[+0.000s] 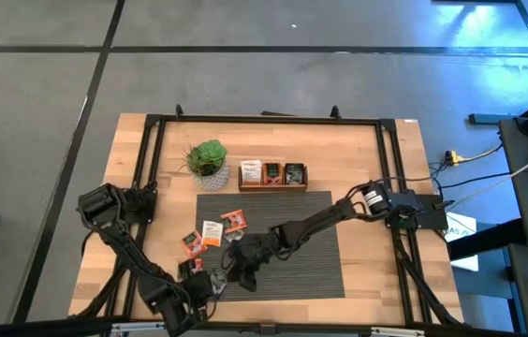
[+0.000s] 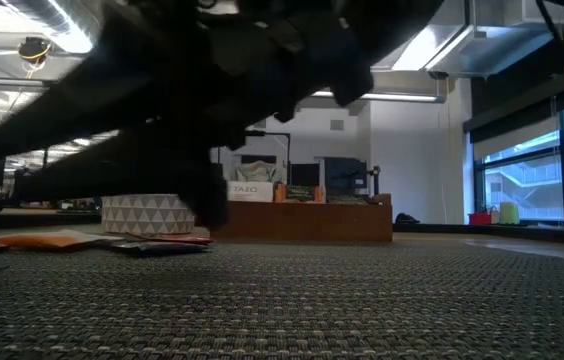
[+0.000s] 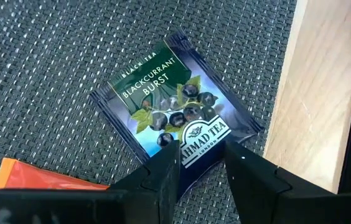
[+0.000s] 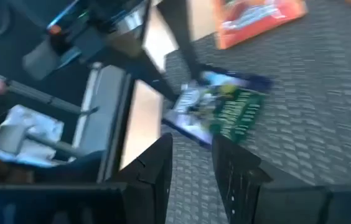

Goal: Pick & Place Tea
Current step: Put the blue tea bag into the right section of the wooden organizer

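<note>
A dark blue blackcurrant tea sachet (image 3: 175, 118) lies flat on the grey woven mat (image 1: 292, 253), near the mat's left edge. My left gripper (image 3: 203, 165) is open and comes down over the sachet's edge nearest it, one finger on each side. My right gripper (image 4: 191, 158) is open, hovers over the mat close by (image 1: 241, 264) and holds nothing. It looks toward the same sachet (image 4: 225, 109). Orange-red sachets (image 1: 234, 221) and a white one (image 1: 211, 231) lie flat on the mat's far left part. My left gripper has its fingers (image 3: 163, 171) on either side of the dark sachet's edge (image 3: 200, 152), coming from above at a slant. The sachet lies flat on the mat. Whether the fingers touch it, I cannot tell.
The brown wooden tray (image 1: 271, 184) with sachets standing in it sits beyond the mat's far edge. A green potted plant (image 1: 208, 161) stands to the tray's left. The mat's right half is bare weave. Bare wood (image 3: 312, 93) borders the mat beside the dark sachet.
</note>
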